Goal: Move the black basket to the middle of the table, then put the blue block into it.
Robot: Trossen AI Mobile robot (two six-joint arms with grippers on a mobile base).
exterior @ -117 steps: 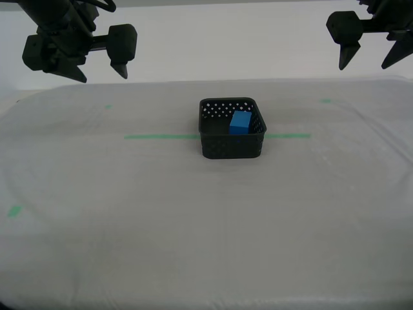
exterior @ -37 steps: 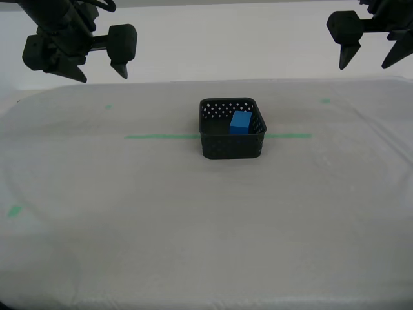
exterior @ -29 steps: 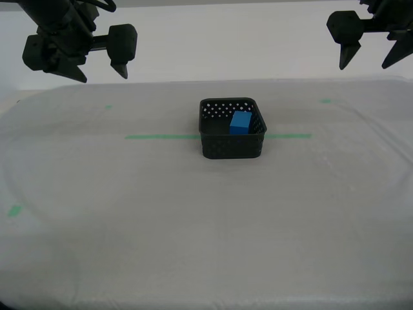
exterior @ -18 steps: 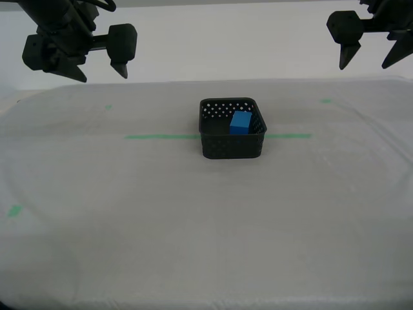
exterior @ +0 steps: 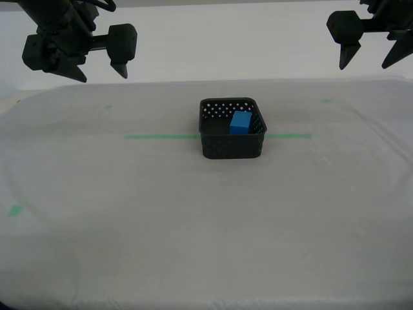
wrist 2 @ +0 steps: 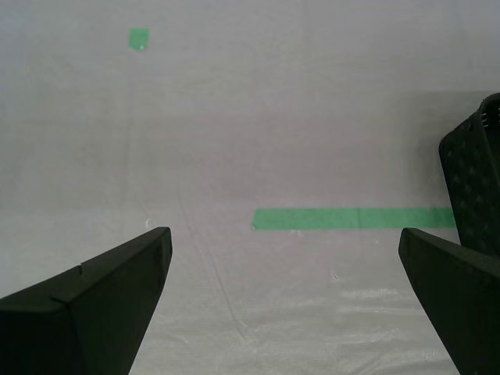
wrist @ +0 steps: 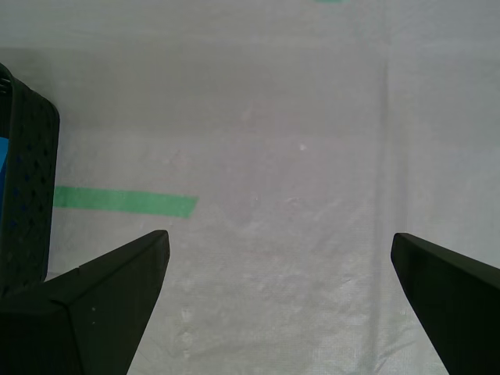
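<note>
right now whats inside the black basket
The blue block lies inside the black basket, toward the exterior view's right. The basket's near wall hides the block's lower part and most of the floor, so anything else there can't be seen.

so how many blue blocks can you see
1. The blue block lies inside the black basket, toward the exterior view's right side of it, on the table. A basket wall could hide another small one, but none shows.
</note>
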